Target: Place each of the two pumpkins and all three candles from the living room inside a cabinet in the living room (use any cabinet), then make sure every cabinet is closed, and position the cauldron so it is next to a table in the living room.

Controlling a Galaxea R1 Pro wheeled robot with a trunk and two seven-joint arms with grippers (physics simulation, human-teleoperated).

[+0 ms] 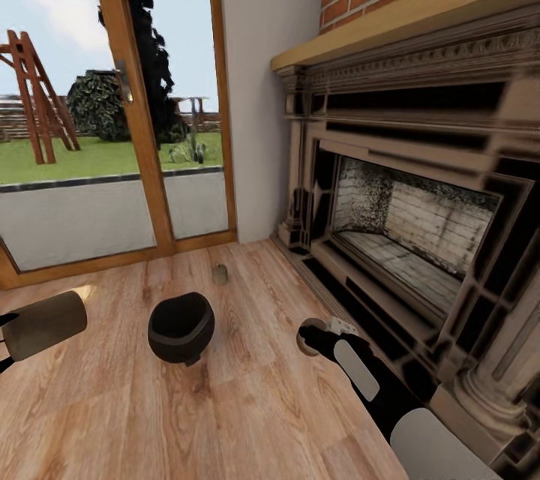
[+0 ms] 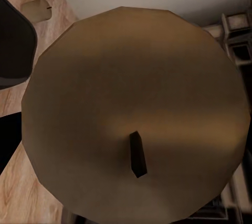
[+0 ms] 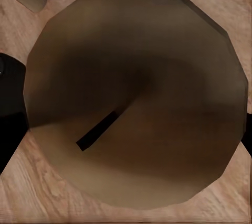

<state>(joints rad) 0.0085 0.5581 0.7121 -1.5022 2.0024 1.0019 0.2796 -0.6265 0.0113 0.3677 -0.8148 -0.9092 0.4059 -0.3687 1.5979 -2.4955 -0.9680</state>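
The round-bellied matte black cauldron (image 1: pixel 181 328) stands on the wooden floor (image 1: pixel 247 405) before the fireplace (image 1: pixel 405 240), a stubby beige candle (image 1: pixel 219 274) just beyond it, each arm's jaws grasping another candle (image 2: pixel 136 114) (image 3: pixel 139 93).

Before us the cauldron (image 1: pixel 181 328) on the floor (image 1: pixel 247 405), a candle (image 1: pixel 219 274) at its one o'clock, fireplace (image 1: pixel 420 240) at three o'clock.
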